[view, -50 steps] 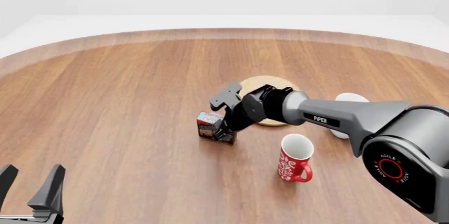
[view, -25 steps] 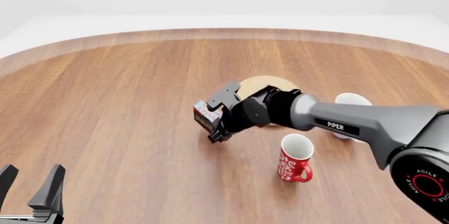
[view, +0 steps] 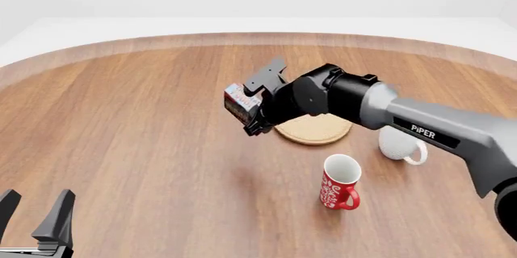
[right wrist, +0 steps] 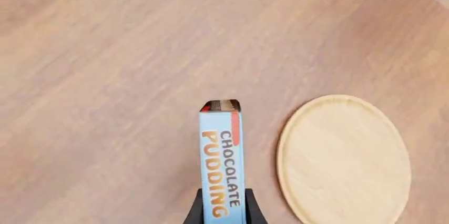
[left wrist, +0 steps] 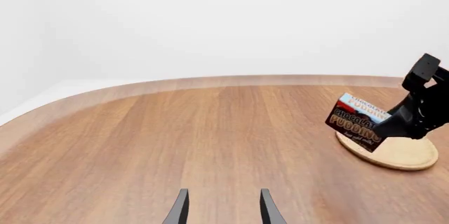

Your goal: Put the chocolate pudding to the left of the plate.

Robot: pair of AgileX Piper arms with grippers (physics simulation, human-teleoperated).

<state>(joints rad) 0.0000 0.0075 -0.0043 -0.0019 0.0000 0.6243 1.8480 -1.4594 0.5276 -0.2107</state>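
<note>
Chocolate pudding (view: 239, 104) airborne between right fingers (view: 255, 126)

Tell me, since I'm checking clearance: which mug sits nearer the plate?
The white mug, just right of the plate. The red patterned mug stands farther off, toward the camera.

Right claw (view: 252, 114) clamped, left claw (view: 36, 209) agape

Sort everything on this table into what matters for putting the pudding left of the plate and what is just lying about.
Belongs to the job:
- dark brown and light blue chocolate pudding carton, held off the table
- flat round light-tan wooden plate
- right gripper, shut on the carton

Just lying about:
- red patterned mug
- white mug
- idle left gripper
</note>
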